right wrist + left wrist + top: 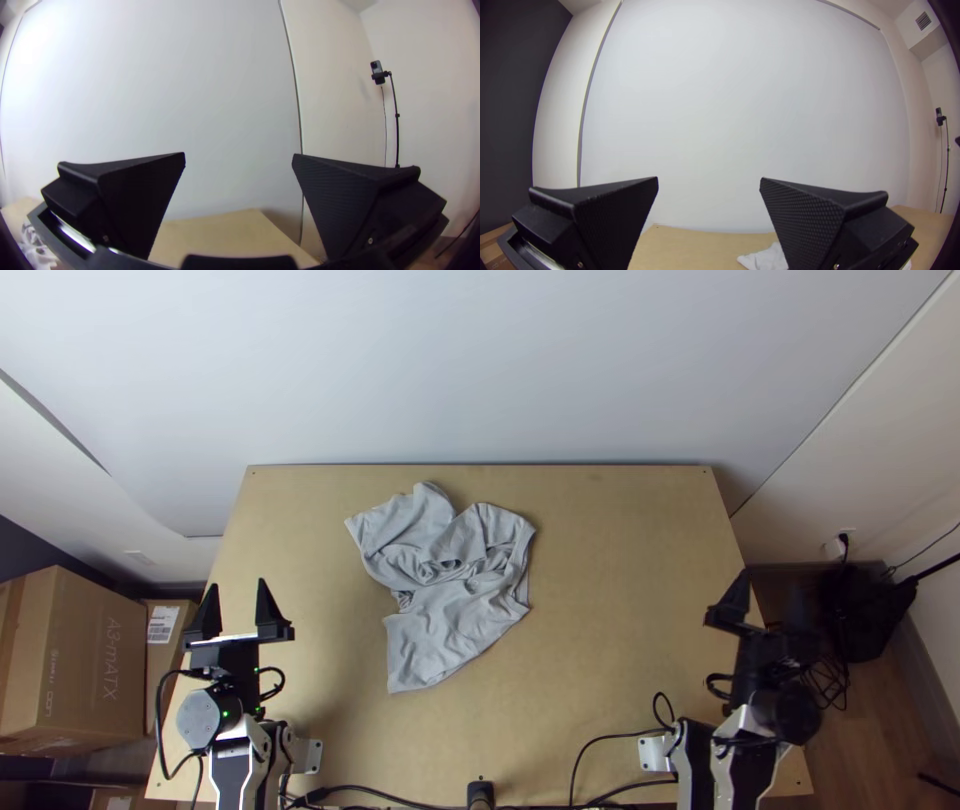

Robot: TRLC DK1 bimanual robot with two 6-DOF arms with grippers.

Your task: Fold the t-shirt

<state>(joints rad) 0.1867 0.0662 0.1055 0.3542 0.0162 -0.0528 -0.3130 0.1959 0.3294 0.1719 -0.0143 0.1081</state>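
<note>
"Light wooden was the bench (620, 620). Where did the grey t-shirt (455, 625) lie on it?"

"Rumpled, to the right of the left gripper (238, 585), which was the nearer one."

"And this gripper held something?"

"Nothing; it was open, and equally the right gripper (239, 154)."

T-shirt (455, 615); grey; bunched (lower part flatter); on table (620, 670), left of centre

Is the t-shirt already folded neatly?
No, the t-shirt lies bunched and rumpled on the table.
</note>
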